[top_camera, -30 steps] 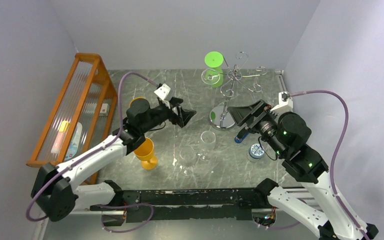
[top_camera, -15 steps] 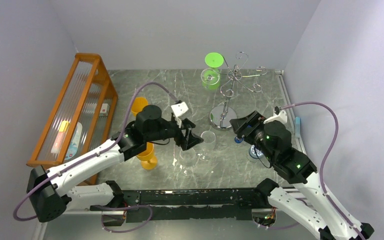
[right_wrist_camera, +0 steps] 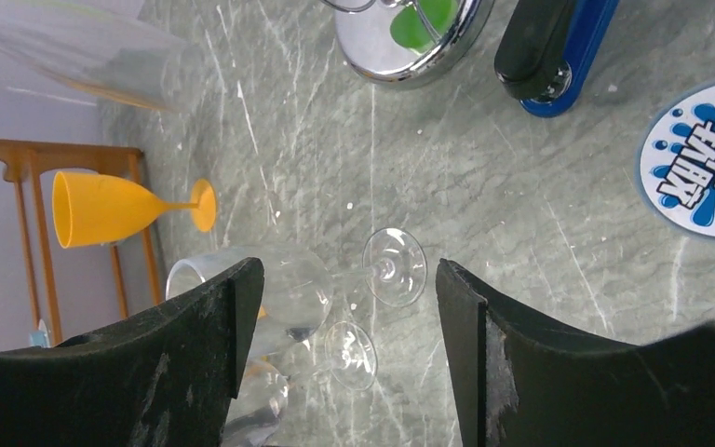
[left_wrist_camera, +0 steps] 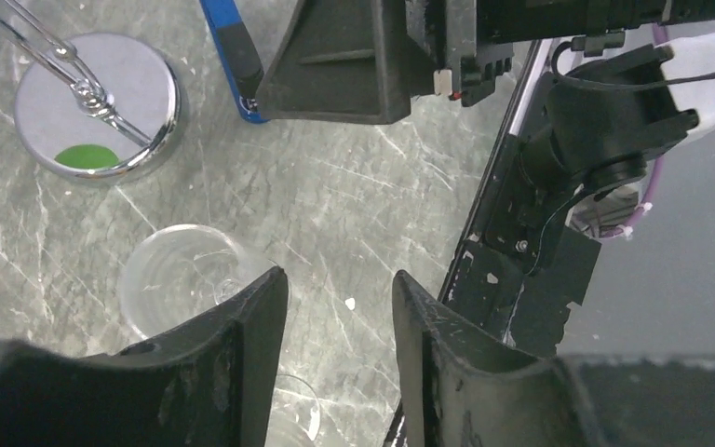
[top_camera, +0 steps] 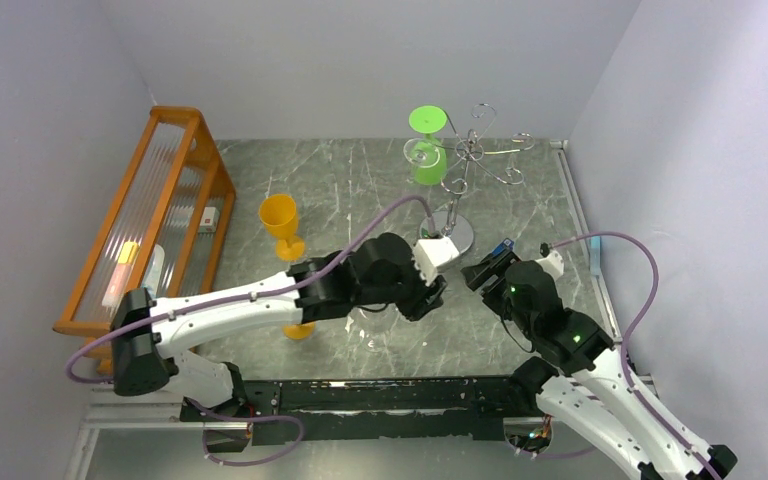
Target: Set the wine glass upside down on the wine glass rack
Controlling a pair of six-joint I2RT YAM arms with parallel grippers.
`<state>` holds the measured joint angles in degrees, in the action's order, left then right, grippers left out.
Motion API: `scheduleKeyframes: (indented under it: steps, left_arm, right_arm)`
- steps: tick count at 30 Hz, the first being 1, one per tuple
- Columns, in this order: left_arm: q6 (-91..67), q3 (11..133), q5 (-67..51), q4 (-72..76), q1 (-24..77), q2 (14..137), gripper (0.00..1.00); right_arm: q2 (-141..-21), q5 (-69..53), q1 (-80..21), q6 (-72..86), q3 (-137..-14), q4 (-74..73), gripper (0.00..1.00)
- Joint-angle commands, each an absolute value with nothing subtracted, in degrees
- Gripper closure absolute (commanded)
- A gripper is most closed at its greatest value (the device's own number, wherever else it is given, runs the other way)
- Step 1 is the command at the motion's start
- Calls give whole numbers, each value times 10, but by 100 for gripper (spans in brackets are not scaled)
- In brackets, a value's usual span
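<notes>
Two clear wine glasses stand close together near the table's front centre. One wine glass (top_camera: 374,318) shows beside my left arm; the other is under my left gripper (top_camera: 430,295). In the left wrist view that gripper (left_wrist_camera: 337,279) is open over bare table, a clear glass (left_wrist_camera: 177,279) just outside its left finger. My right gripper (right_wrist_camera: 349,270) is open above both glasses' feet (right_wrist_camera: 394,267); a bowl (right_wrist_camera: 293,284) lies by its left finger. The chrome wine glass rack (top_camera: 465,150) stands at the back on its mirrored base (top_camera: 452,232), with a green glass (top_camera: 427,150) hanging upside down from it.
Two orange goblets stand left of centre, one (top_camera: 280,220) behind my left arm and one (top_camera: 300,328) in front of it. An orange wooden slatted rack (top_camera: 150,215) lines the left side. A blue-black stapler (right_wrist_camera: 549,51) and a round coaster (right_wrist_camera: 708,168) lie near the rack base.
My left arm has swung right and forward over the clear glasses, and its jaws have narrowed. My right gripper has come down lower over the table.
</notes>
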<state>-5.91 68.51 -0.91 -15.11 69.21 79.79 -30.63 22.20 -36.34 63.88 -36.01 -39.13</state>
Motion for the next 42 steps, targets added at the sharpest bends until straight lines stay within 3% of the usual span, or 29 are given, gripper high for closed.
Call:
scheduleKeyframes:
  steps: [1,5,24,30,37,42]
  left_arm:
    - [-83,762,85,-261,715,850,53]
    - [-114,814,117,-317,715,888,60]
    - [-135,848,110,-357,715,940,57]
    - [-132,851,66,-336,715,895,49]
    - [-127,849,143,-331,715,893,37]
    - [-125,891,193,-353,713,942,38]
  right_arm:
    - [-290,221,-361,683,-344,-396,29]
    - [-284,201,-361,695,-329,-389,30]
    - [-280,183,-361,699,-327,-382,31]
    - [-280,184,-361,700,-326,-380,31]
    - [-286,179,-361,700,-324,-373,31]
    - [-286,176,-361,704,-318,-368,31]
